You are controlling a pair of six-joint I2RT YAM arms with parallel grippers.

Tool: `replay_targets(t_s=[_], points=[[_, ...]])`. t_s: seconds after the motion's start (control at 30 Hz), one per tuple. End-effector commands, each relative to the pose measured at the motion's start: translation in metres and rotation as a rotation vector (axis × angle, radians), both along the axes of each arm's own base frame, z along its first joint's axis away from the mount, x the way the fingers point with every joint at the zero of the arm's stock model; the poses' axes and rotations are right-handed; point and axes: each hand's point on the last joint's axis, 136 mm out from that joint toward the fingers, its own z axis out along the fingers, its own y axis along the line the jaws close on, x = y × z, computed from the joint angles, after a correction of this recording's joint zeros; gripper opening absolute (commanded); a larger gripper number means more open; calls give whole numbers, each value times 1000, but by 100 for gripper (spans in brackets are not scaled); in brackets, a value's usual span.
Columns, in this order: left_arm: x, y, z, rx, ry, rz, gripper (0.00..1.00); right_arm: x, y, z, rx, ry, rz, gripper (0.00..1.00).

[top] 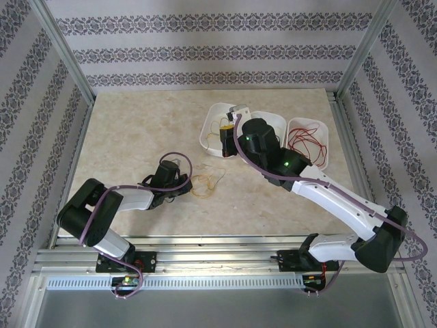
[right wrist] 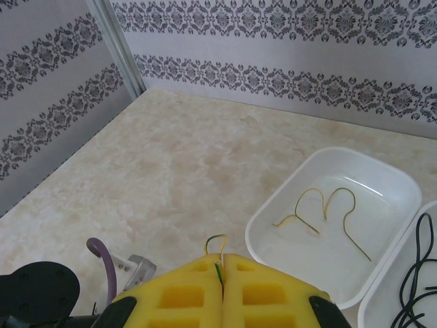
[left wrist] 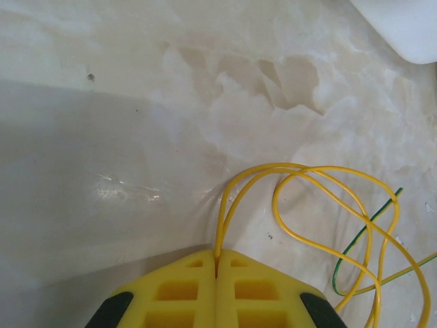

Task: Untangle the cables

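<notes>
Loose loops of yellow cable [top: 208, 183] lie on the table's middle. My left gripper [left wrist: 217, 260] is shut on two strands of this yellow cable [left wrist: 321, 179], which rise from between the yellow fingers. A thin green cable [left wrist: 360, 236] crosses those loops at the right. In the top view the left gripper [top: 179, 179] sits low, just left of the coil. My right gripper [right wrist: 222, 260] is shut on a small loop of green-and-yellow cable [right wrist: 217, 240], held above the table beside a white tray [right wrist: 273, 205]. Another green-and-yellow cable [right wrist: 321, 212] lies inside that tray.
Three white trays stand side by side at the back right. The left one [top: 207, 137] lies under the right gripper [top: 232, 123], and the right one [top: 326, 147] holds red cables [top: 306, 140]. Black cables [right wrist: 416, 273] lie in the middle tray. Patterned walls and metal posts enclose the table.
</notes>
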Motion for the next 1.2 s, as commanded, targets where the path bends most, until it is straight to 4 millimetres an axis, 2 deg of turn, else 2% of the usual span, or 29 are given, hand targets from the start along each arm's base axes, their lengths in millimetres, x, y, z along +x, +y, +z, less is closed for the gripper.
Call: replay_targets(t_s=[0.0, 0.33, 0.7, 0.9, 1.0, 1.17], points=[[-13, -23, -6, -35, 37, -93, 0, -4, -8, 28, -4, -64, -15, 0], [-14, -24, -8, -50, 41, -88, 0, -4, -19, 46, -32, -103, -44, 0], [-13, -25, -6, -54, 34, -93, 0, -1, -38, 82, -94, -176, -102, 0], [-14, -25, -7, -54, 35, -94, 0, 1, -41, 105, -116, -225, -104, 0], [-14, -25, -7, -55, 35, -95, 0, 7, -42, 118, -129, -253, -111, 0], [-15, -25, -6, -56, 35, -95, 0, 28, -43, 134, -128, -277, -132, 0]])
